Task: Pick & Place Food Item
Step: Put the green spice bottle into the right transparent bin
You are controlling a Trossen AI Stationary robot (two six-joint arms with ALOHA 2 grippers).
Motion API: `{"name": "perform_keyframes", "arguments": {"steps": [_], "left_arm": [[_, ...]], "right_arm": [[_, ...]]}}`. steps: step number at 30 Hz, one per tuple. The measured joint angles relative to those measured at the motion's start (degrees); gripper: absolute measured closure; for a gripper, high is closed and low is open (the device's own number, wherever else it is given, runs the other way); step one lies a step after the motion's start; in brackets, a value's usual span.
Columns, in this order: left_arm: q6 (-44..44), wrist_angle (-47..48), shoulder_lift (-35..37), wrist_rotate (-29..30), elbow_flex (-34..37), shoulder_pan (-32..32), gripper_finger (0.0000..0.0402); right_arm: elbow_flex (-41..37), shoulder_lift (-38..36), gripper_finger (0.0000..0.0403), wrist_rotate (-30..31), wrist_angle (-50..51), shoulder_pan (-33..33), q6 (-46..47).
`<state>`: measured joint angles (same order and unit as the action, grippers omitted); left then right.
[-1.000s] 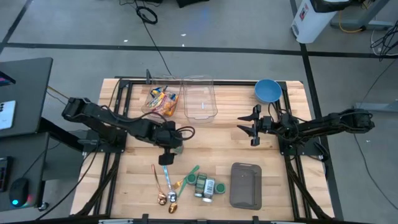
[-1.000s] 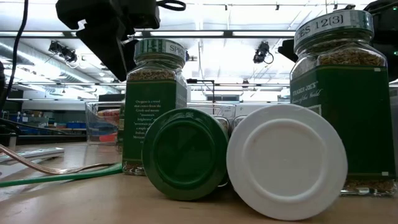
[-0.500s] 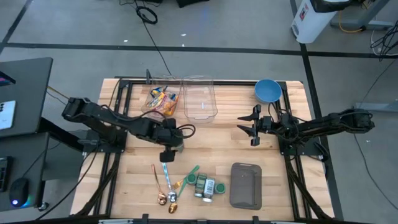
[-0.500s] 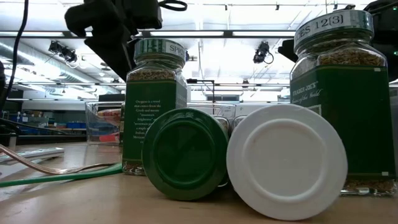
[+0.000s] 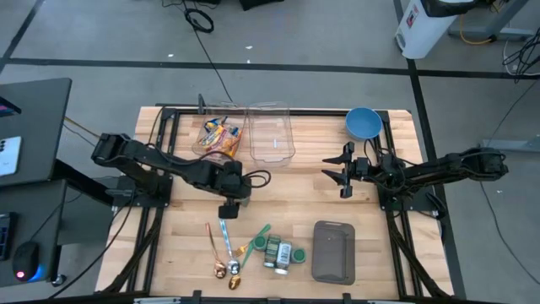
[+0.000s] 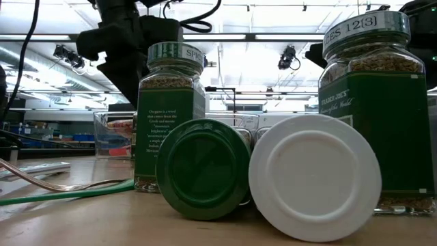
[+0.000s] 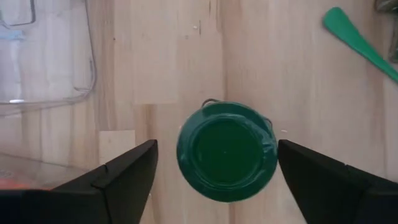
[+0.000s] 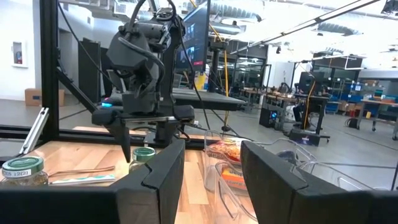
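Bright overhead lighting—soft shadows (near jars (image 6: pixel 311 174) blurred).

The left gripper (image 5: pixel 228 210) points straight down, jaws spread wide. The right gripper (image 5: pixel 341 173) hangs level, jaws partly apart.

We take the wooden table (image 5: pixel 194 245) as our landmark. Around it we see a grey floor (image 5: pixel 321 34) with dark lines (image 5: pixel 253 66) crossing it beyond the far edge of the table. At the left of the table stands a dark desk (image 5: pixel 34 127), and a computer mouse (image 5: pixel 27 257) lies near its front. Beyond the far right corner of the table we see a white container (image 5: pixel 426 29) on the floor, and a black cable (image 5: pixel 200 19) lies beyond the far edge. Behind the table the room is a large hall: long ceiling lights (image 6: pixel 273 58), workbenches (image 8: pixel 323 109) and a dark monitor (image 8: pixel 198 31).
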<state>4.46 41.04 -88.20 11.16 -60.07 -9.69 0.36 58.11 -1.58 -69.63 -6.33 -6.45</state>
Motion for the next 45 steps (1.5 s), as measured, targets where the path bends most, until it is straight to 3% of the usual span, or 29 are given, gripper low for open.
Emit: {"name": "perform_keyframes", "arguments": {"steps": [8,19,25,31,40,42,45], "left_arm": [[-2.3,-0.2,0.0,1.3,0.0,0.0,0.0194],[-1.6,0.9,0.4,1.4,0.0,-0.1,0.0194],[0.5,-3.5,4.8,5.8,-0.5,-0.5,0.0194],[-0.6,-24.2,12.1,8.4,4.5,-3.0,0.0194],[-2.1,-72.5,15.5,10.0,25.6,-2.1,0.0194],[-2.1,-79.3,15.4,11.2,28.8,-0.9,0.0194],[-2.6,-82.0,15.6,13.8,30.4,1.6,0.0194]], "right_arm": [[0.0,0.0,0.0236,0.0,0.0,0.0,-0.2],[0.0,0.0,0.0236,0.0,0.0,0.0,-0.2],[0.0,0.0,0.0236,0.0,0.6,0.0,-0.2],[0.0,0.0,0.0236,0.0,1.4,0.0,0.0],[0.0,0.0,0.0236,0.0,1.8,0.0,0.0],[0.0,0.0,0.0236,0.0,2.0,0.0,0.0],[0.0,0.0,0.0236,0.0,2.2,0.0,0.0]]}}
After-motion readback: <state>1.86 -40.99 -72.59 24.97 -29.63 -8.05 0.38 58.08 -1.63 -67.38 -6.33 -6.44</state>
